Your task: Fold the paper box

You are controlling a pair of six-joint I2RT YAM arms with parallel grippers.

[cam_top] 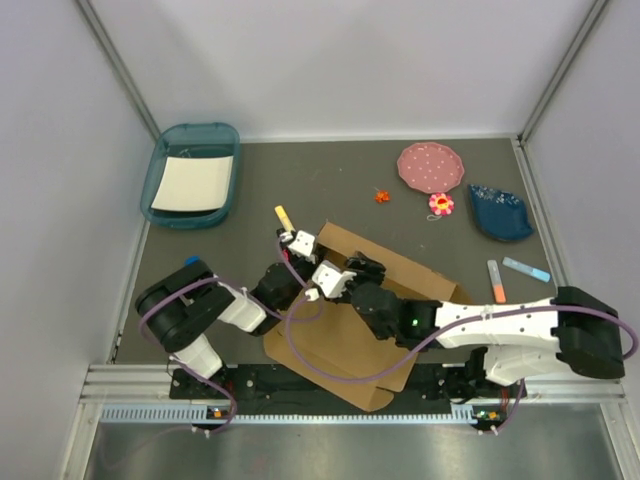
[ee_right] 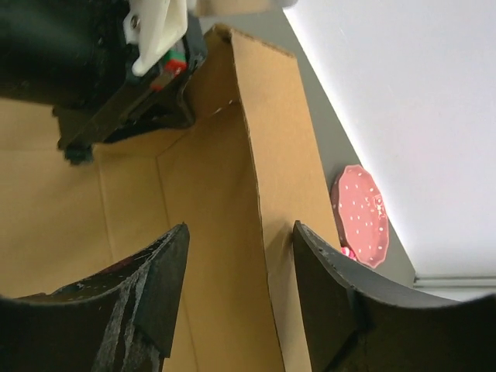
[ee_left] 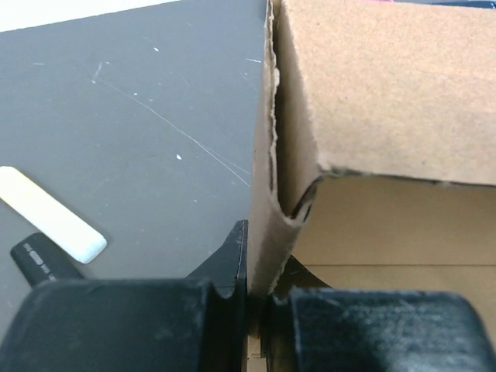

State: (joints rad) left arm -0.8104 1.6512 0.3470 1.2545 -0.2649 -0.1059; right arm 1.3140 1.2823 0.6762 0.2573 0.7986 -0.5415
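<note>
L wrist cam only: left claw [ee_left: 260, 273] pinching paper box [ee_left: 387, 93] wall.

We can read no text in any view. The only candidate is small white print on a black pen [ee_left: 37, 260] on the desk [ee_left: 155, 139], just beside a pale yellow bar [ee_left: 50, 213] in the left wrist view. It is too blurred to make out.

Dark grey counter [cam_top: 330, 170], matte, lightly scratched and speckled. White panel walls [cam_top: 340, 60] enclose it on three sides, joined by aluminium corner posts [cam_top: 120, 68]. Ribbed aluminium rail [cam_top: 280, 412] runs along the near edge. Lighting even, diffuse.
</note>
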